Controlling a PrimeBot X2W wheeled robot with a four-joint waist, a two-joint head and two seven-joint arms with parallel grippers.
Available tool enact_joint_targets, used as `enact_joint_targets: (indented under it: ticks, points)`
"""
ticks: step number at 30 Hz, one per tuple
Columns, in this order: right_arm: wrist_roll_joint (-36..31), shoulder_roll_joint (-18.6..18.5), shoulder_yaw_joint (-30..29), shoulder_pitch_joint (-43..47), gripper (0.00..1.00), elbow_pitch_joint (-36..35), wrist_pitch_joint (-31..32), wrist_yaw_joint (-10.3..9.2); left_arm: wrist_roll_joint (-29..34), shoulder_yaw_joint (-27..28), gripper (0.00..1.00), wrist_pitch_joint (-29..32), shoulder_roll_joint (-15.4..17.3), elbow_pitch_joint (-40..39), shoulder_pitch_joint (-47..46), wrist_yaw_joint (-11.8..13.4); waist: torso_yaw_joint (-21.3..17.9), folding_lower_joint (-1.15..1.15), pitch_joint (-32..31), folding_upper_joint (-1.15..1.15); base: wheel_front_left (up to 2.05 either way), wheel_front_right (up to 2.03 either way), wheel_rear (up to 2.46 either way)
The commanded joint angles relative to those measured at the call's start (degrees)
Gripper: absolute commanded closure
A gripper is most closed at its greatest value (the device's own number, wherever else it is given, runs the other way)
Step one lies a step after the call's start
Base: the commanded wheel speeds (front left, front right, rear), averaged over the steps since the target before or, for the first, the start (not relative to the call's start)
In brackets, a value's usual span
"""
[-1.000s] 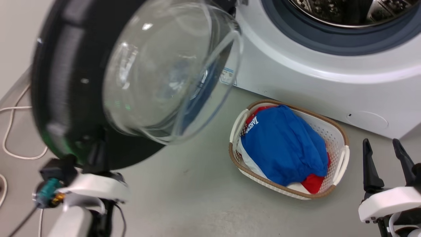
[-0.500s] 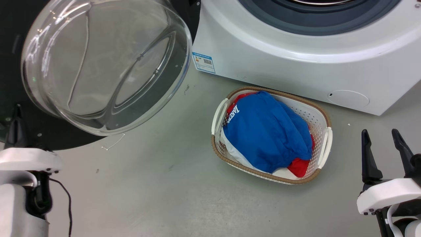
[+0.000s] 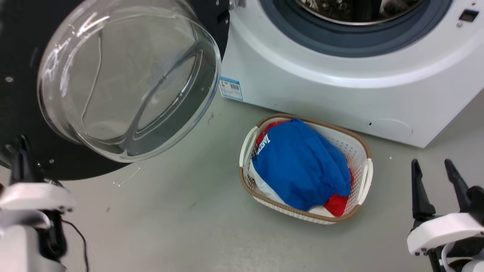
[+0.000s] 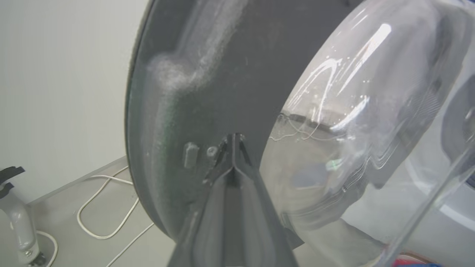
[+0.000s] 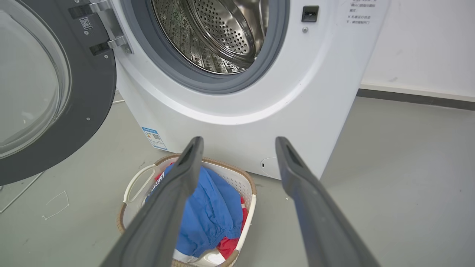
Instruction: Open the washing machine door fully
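**A:** Door status?
**B:** washing machine door (image 3: 19, 56) hangs wide on its hinge (image 5: 111, 35), just ahead of the left gripper (image 4: 233, 140). It's a glossy black disc with a clear bulging glass bowl (image 3: 128, 83) at the centre, streaky with reflections.
**A:** Gripper states?
**B:** Left: fingers pressed together, tips at the black ring's inner face. Can't tell if they touch it. Right gripper (image 5: 239, 144): fingers apart, nothing between them.
**A:** What's beyond the right one?
**B:** washing machine (image 5: 259, 111): smooth white box, grey rubber ring (image 5: 207, 79), perforated steel drum (image 5: 215, 33). Nearer, partly behind its left finger, is a white perforated laundry basket (image 3: 357, 149) with a brown rim. Blue and red cloth (image 3: 302, 166) is bunched inside.
**A:** Any text?
**B:** Blue label (image 3: 230, 88) low on the machine's front corner, print too small to read. There's white lettering on the blue cloth, but I can't read it.
**A:** Versus a second ago?
**B:** Head camera shifted. Even so, the bowl overlapped the label then, and now the label sits clear of it. Right gripper is still spread.
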Motion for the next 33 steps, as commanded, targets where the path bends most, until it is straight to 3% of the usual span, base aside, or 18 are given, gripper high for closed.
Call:
enact_joint_targets:
  ticks: [1,11,22,23,24,26,33]
  points:
    - [0.56,0.04,0.13,1.07,0.00,0.77,-0.56,-0.01,1.26,0.13,1.00,-0.13,-1.97,-1.75,2.87,0.13,-0.23,0.00,-2.69,0.00,0.00,0.00,0.00]
    - [2.28,0.14,1.59,4.32,0.00,2.85,-1.90,-0.01,6.36,-4.82,1.00,0.14,-9.40,-12.84,15.97,0.22,-1.69,0.00,-9.06,0.00,0.00,0.00,0.00]
    - [4.00,0.13,2.03,6.53,0.00,4.03,-2.55,-0.01,8.56,-14.55,1.00,4.57,-12.49,-19.96,21.51,-1.54,-4.76,0.00,-13.05,0.00,0.00,0.00,0.00]
    - [4.17,0.13,1.99,6.52,0.00,4.01,-2.71,-0.01,8.67,-15.31,0.73,4.90,-12.63,-20.16,21.40,-1.78,-5.21,0.00,-13.16,0.00,0.00,0.00,0.00]
    - [4.10,0.14,2.19,6.42,0.00,3.97,-2.71,-0.01,8.80,-15.78,0.55,5.14,-12.65,-20.26,21.20,-1.81,-5.77,0.00,-13.22,0.00,0.00,0.00,0.00]
    - [4.23,0.15,2.36,6.27,0.00,3.83,-2.68,-0.01,9.13,-16.82,0.00,5.54,-12.76,-20.22,20.62,-2.03,-7.03,0.00,-13.13,0.00,0.00,0.00,0.00]
    - [3.63,0.15,4.32,4.07,0.00,3.46,-2.73,-0.01,10.68,-18.80,0.00,4.25,-12.26,-17.82,17.54,-2.12,-13.20,0.00,-11.65,0.00,0.00,0.00,0.00]
